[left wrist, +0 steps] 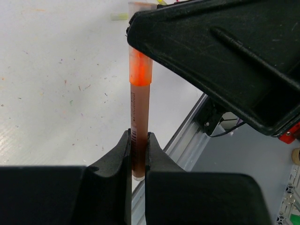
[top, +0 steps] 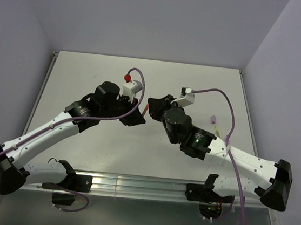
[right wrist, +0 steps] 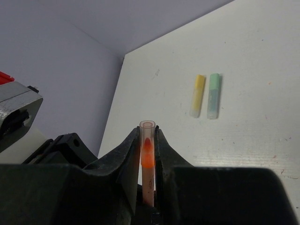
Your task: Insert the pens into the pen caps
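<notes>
White tabletop (right wrist: 262,56), faint specks: yellow pen (right wrist: 198,95) & mint-teal pen (right wrist: 213,95) lie side by side, not quite touching, ahead-right of right end effector (right wrist: 148,133); purple cap (top: 213,120) behind it.

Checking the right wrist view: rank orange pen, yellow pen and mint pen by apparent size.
1. orange pen, largest, though nearest the camera, so unsure.
2. mint pen and yellow pen look alike; not ranked.

Nothing legible here, just a thin strip of dark print (left wrist: 133,119) running down the slim translucent orange-red plastic pen (left wrist: 140,101), too fine and blurred to read
</notes>
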Robot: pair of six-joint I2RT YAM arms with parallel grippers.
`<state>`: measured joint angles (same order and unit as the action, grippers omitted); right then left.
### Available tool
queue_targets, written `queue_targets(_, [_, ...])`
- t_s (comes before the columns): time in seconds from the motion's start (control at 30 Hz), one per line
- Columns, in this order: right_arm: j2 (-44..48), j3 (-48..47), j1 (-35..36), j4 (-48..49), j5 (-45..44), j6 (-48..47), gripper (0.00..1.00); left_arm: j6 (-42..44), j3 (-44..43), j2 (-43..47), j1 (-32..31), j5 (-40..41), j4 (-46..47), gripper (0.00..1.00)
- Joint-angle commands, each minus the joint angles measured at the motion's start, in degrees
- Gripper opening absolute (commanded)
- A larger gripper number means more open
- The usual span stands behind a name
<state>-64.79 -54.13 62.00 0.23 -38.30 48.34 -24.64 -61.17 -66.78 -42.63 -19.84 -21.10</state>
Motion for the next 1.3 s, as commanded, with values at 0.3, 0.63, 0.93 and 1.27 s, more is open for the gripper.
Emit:
queue_targets(0.3, [-3.8, -0.6, 9.8, -18.5, 16.3, 2.7, 0.00, 0.7, -10.9, -2.9, 1.8, 8.9, 27.8, 0.00])
queue_targets(0.63, [2.8, -18.9, -9.3, -26.1, 14.0, -8.9, 0.46, -2.6, -0.9, -4.2, 1.7, 6.3, 21.7, 0.00])
queue_targets(0.93, [5.8, -24.4, -21.1, -29.6, 17.0, -14.8, 0.58, -3.8, -7.4, -20.4, 3.5, 13.2, 8.9, 0.00])
queue_targets(1.27, [3.5, -16.5, -32.3, -29.3, 28.4, -17.5, 0.58, -2.3, -25.0, -45.4, 7.3, 18.1, -0.6, 0.08])
